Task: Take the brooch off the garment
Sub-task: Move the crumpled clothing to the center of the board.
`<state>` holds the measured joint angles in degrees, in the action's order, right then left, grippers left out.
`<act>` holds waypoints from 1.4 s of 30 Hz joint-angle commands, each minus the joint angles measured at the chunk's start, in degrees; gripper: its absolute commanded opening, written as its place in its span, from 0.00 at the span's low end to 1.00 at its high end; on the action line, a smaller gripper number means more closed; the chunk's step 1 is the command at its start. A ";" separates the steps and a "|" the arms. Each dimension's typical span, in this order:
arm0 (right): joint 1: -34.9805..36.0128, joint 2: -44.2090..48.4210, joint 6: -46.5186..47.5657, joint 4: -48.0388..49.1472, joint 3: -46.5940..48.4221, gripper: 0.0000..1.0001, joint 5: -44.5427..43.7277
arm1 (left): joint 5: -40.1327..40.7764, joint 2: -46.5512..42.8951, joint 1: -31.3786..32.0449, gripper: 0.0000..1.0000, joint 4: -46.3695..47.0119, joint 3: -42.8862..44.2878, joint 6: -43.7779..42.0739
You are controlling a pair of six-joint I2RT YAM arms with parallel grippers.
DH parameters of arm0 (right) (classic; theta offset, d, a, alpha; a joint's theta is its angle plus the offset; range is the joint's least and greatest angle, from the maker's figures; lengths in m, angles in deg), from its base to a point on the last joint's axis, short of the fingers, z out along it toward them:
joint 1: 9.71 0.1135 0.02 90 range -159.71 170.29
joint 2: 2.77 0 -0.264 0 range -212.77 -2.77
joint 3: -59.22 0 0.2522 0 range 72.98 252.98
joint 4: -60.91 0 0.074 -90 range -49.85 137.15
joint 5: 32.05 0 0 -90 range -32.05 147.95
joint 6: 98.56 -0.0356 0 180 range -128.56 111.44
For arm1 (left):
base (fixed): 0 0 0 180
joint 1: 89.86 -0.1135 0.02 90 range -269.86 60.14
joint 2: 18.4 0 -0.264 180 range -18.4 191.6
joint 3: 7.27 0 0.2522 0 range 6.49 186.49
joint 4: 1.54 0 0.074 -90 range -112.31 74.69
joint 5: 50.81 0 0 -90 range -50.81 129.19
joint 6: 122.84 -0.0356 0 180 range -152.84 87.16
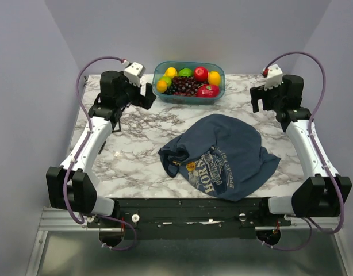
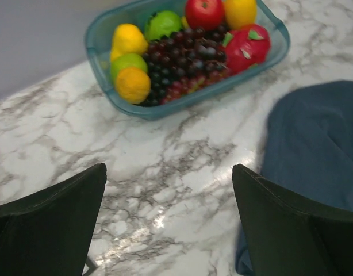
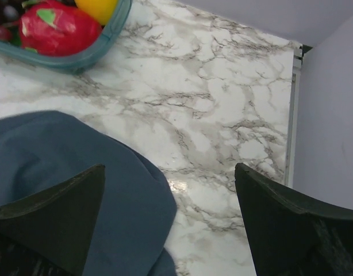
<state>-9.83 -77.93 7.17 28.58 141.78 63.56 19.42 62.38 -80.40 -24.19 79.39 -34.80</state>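
I count 1 garment (image 1: 228, 155), 1 brooch (image 1: 190, 167), 1 teal tub (image 1: 188, 98). In it: 2 red fruits (image 2: 204, 11) (image 2: 248, 47), 2 green fruits (image 2: 164, 24) (image 2: 123, 62), 3 yellow-orange fruits (image 2: 129, 38) (image 2: 240, 11) (image 2: 132, 84), 1 grape bunch (image 2: 176, 63). Plus 2 arms (image 1: 93, 138) (image 1: 307, 141).

The garment (image 1: 228, 144) is soft, matt, creased cloth, the brooch (image 1: 190, 167) shiny gold-coloured metal, the table (image 1: 136, 129) smooth and glossy with a marble pattern, the tub (image 1: 188, 99) translucent teal plastic, and its fruit (image 1: 200, 73) smooth and glossy.
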 commanded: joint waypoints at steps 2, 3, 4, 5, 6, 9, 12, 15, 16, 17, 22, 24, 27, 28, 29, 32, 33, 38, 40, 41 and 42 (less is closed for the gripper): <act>-0.06 -7.36 20.29 -5.07 4.50 1.00 5.91 | -12.92 1.23 1.97 0.99 -8.60 -4.51 -4.19; -0.06 -10.16 21.09 -5.60 6.51 1.00 5.91 | -13.19 1.14 2.06 0.99 -9.04 -5.48 -4.89; -0.06 -11.84 21.71 -6.04 7.48 0.99 5.73 | -13.62 0.88 2.06 0.98 -9.65 -6.54 -5.60; 0.03 -13.25 22.85 -6.22 8.28 0.98 5.38 | -13.63 0.88 2.15 0.98 -10.01 -8.46 -7.17; 0.03 -14.57 23.29 -6.30 9.59 0.98 5.38 | -13.72 0.97 2.24 0.97 -10.45 -9.26 -8.05; -0.05 -20.63 25.05 -7.62 12.32 0.94 6.17 | -14.42 2.54 3.02 0.89 -14.66 -10.68 -13.22; 0.03 -27.48 27.77 -12.53 18.46 0.84 7.13 | -14.68 4.21 4.60 0.87 -18.70 -11.55 -18.50; 0.03 -34.95 31.64 -20.87 26.72 0.72 7.75 | -13.20 5.27 6.45 0.83 -19.50 -13.04 -20.63; 0.03 -36.97 32.52 -23.07 28.83 0.71 7.67 | -12.32 5.62 7.06 0.82 -19.42 -13.31 -22.46; 0.03 -38.65 34.09 -26.92 32.68 0.70 7.67 | -11.70 6.41 8.72 0.81 -19.59 -13.92 -23.78; -0.05 -44.81 37.71 -30.91 36.67 0.68 7.14 | -11.07 10.89 11.73 0.75 -22.56 -11.92 -24.59; -0.05 -45.17 39.11 -31.35 36.59 0.69 7.49 | -12.48 14.14 12.60 0.73 -24.33 -9.10 -24.06; 0.03 -45.61 40.35 -32.58 36.15 0.69 8.36 | -14.77 15.82 13.57 0.71 -24.78 -7.87 -24.15; 0.03 -45.61 40.52 -32.67 35.62 0.69 8.54 | -14.95 16.25 14.27 0.71 -24.78 -7.69 -24.23; 0.03 -45.61 40.87 -32.76 35.27 0.69 8.72 | -14.86 17.04 14.45 0.70 -24.95 -7.08 -24.24; 0.03 -46.22 42.28 -34.60 34.48 0.69 9.60 | -14.68 18.28 14.89 0.66 -25.57 -6.29 -24.94; -0.05 -46.40 42.63 -35.22 34.30 0.69 9.95 | -14.60 18.54 14.89 0.64 -25.74 -6.11 -25.11; 1.79 -46.92 44.65 -36.45 33.07 0.69 10.74 | -13.98 19.16 14.89 0.48 -28.20 -5.58 -27.04; 2.14 -47.45 44.65 -36.02 32.98 0.69 10.39 | -13.54 19.07 14.89 0.37 -28.99 -5.84 -27.92; 2.32 -47.80 44.57 -36.01 33.07 0.69 10.30 | -13.45 19.16 14.89 0.31 -29.17 -6.19 -28.71; 2.49 -48.50 44.48 -36.10 33.59 0.69 10.21 | -13.19 19.25 14.89 0.26 -29.43 -6.28 -29.07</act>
<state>-8.39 -123.57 50.27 -5.86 175.44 72.54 6.74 80.85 -65.71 -50.83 72.59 -60.85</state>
